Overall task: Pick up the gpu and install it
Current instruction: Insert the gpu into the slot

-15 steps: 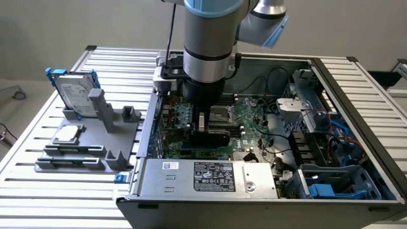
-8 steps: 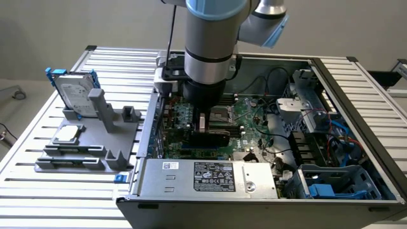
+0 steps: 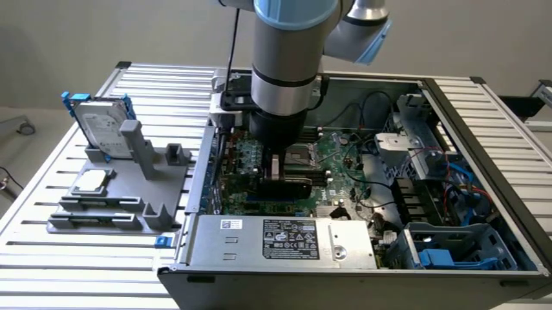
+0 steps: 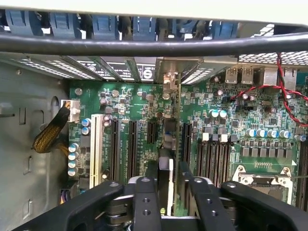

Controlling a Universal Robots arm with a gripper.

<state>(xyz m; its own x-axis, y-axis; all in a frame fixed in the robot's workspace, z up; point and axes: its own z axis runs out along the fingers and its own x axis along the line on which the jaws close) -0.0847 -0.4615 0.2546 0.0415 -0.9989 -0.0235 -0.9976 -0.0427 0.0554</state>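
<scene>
On the slatted metal surface (image 3: 52, 258) the open computer case (image 3: 483, 161) held my gripper (image 4: 169, 185), jaws apart astride the gpu (image 4: 166, 178) (standing edge-on in its motherboard slot), so I judged installation nearly finished, seating needing confirmation.

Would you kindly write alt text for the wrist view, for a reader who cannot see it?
Looking down between the gripper fingers, the gpu stands on edge in a slot of the green motherboard, running toward the case's rear brackets. Black expansion slots and one white slot flank it, and a red cable crosses the board by the rear ports.
</scene>
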